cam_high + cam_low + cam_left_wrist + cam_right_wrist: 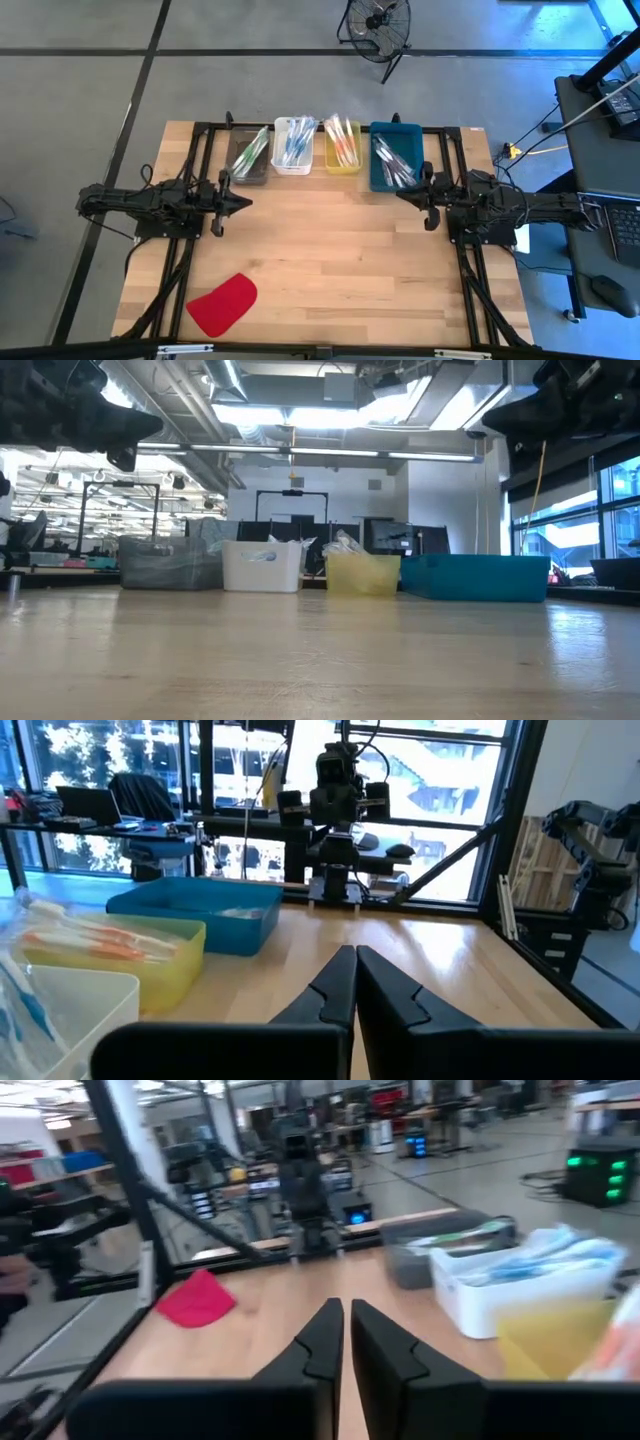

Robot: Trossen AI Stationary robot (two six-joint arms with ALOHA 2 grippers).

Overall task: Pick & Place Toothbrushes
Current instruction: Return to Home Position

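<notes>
The toothbrushes lie in four bins standing in a row along the table's far edge. Green ones are in the grey bin (pixel 249 156), blue ones in the white bin (pixel 293 146), orange ones in the yellow bin (pixel 342 146), and whitish ones in the blue bin (pixel 396 157). My left gripper (pixel 248 203) hovers level just in front of the grey bin, shut and with nothing in it (pixel 355 952). My right gripper (pixel 398 194) hovers level in front of the blue bin, its fingers (pixel 346 1306) together and holding nothing. Both point toward the table's middle.
A flat red piece (pixel 222 303) lies near the front left corner and also shows in the right wrist view (pixel 195 1300). Black frame rails (pixel 205 150) run along the table's sides and behind the bins. Bare wood (pixel 320 240) spreads between the two arms.
</notes>
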